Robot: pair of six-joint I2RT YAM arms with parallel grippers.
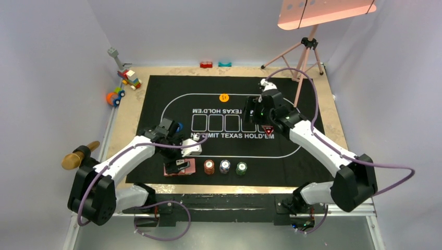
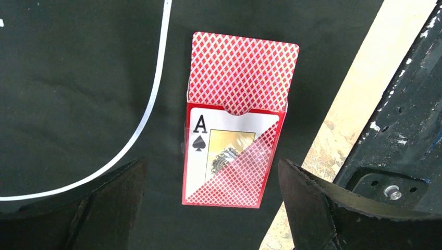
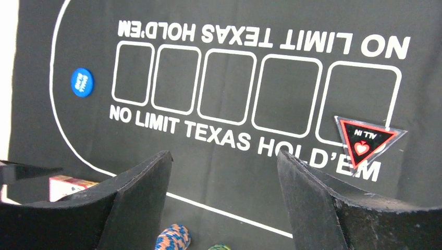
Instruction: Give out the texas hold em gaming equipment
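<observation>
A clear red card case (image 2: 232, 156) showing an ace of spades lies on the black mat (image 2: 68, 78), with red-backed cards (image 2: 242, 73) sliding out of its far end. My left gripper (image 2: 211, 208) is open and hovers over the case, one finger on each side, apart from it. In the top view it (image 1: 177, 165) hangs over the deck (image 1: 189, 166). Red (image 1: 209, 166), blue-grey (image 1: 224, 166) and green (image 1: 241, 167) chip stacks stand to the right. My right gripper (image 3: 224, 198) is open and empty above the mat, near the triangle marker (image 3: 367, 140). A blue disc (image 3: 82, 82) and an orange disc (image 1: 224, 97) lie on the mat.
Toy blocks (image 1: 130, 78) and a toy car (image 1: 115, 96) sit off the mat's far left corner. Small red (image 1: 206, 64) and teal (image 1: 224, 64) blocks lie at the back edge. A pink tripod (image 1: 305, 52) stands at the back right. A gold handle (image 1: 78, 155) lies at the left.
</observation>
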